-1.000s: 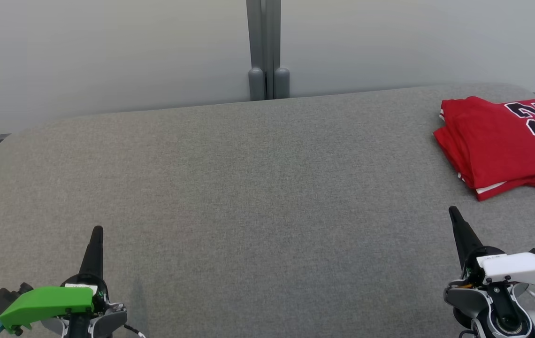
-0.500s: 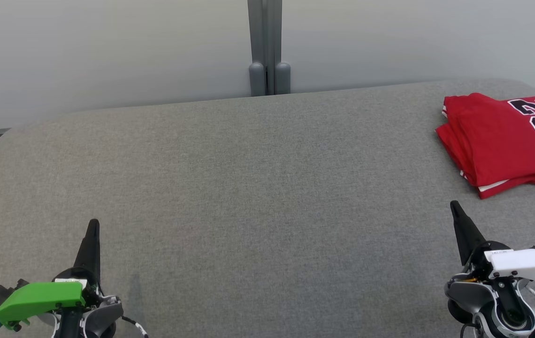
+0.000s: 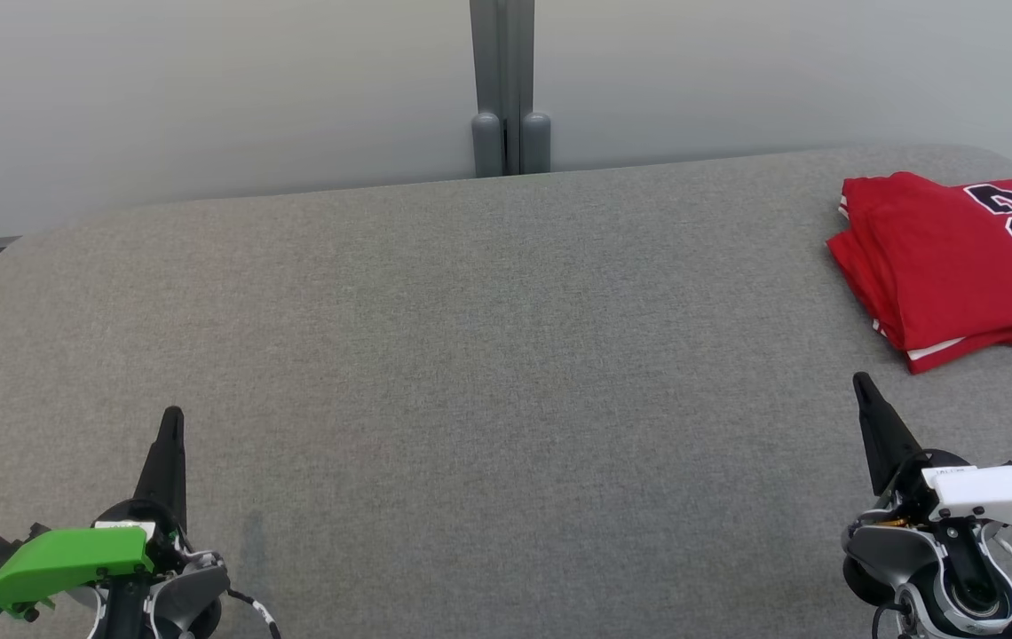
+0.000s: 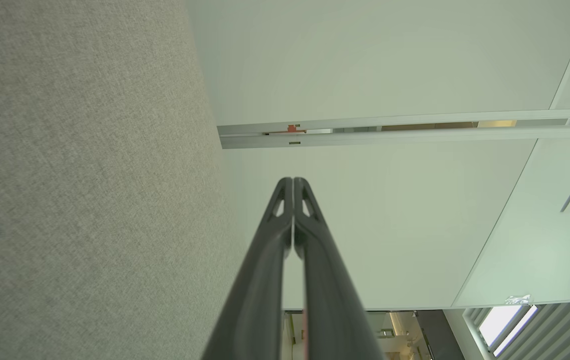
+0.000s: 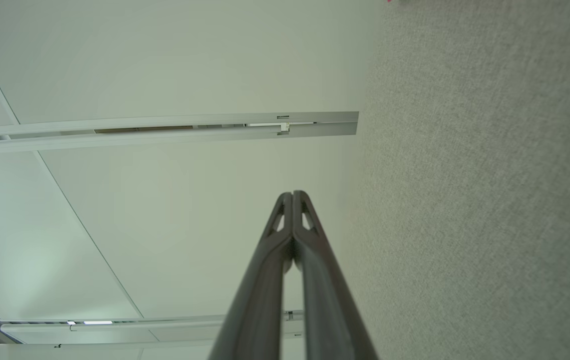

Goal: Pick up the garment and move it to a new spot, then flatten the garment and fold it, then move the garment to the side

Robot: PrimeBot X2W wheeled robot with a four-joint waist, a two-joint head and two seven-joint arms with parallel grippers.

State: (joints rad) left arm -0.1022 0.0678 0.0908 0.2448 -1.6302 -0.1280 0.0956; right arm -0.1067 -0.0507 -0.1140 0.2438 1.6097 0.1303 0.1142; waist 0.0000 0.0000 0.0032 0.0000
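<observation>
The garment (image 3: 959, 262) is a red jersey with a dark number on it, folded into a neat stack at the far right of the grey table (image 3: 488, 355). My right gripper (image 3: 861, 383) stands shut near the front right, a short way in front of the jersey and apart from it. At the front left my left gripper (image 3: 172, 415) is shut too, far from the jersey. The wrist views show each pair of fingers pressed together with nothing between them: left gripper (image 4: 293, 180), right gripper (image 5: 292, 193).
A pale wall with a grey vertical post (image 3: 502, 89) runs behind the table. The table's rounded far corners and its left edge fall off to the floor. Grey cloth spreads between the two grippers.
The head camera has shifted a little, so the whole picture slid. Both grippers have stayed nearly in place. The jersey lies as before.
</observation>
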